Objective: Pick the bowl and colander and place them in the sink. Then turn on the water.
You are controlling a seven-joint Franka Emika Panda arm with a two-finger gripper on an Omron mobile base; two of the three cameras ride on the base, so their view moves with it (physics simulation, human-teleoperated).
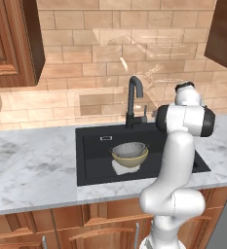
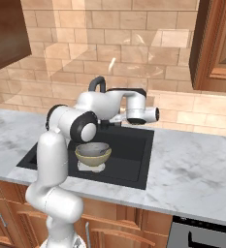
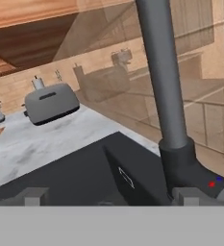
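The yellow-tan bowl [image 1: 129, 159] [image 2: 92, 156] sits in the black sink [image 1: 93, 160] [image 2: 134, 160], near its middle. The grey speckled colander [image 1: 130, 148] [image 2: 92, 148] rests inside the bowl. The tall dark faucet [image 1: 133, 97] [image 2: 97, 84] [image 3: 162, 72] rises at the sink's back rim. My gripper [image 2: 115, 119] [image 3: 111, 197] hovers above the basin close to the faucet's base [image 3: 190, 168], which carries a red and a blue dot. Its fingertips [image 3: 34, 196] stand wide apart and open, with nothing between them.
A white patch [image 1: 121, 168] lies on the sink floor under the bowl. A grey toaster [image 3: 51, 102] stands on the marble counter [image 1: 32, 165] [image 2: 197, 169] further along. Wooden wall cabinets [image 1: 12, 39] [image 2: 216, 43] hang on both sides above.
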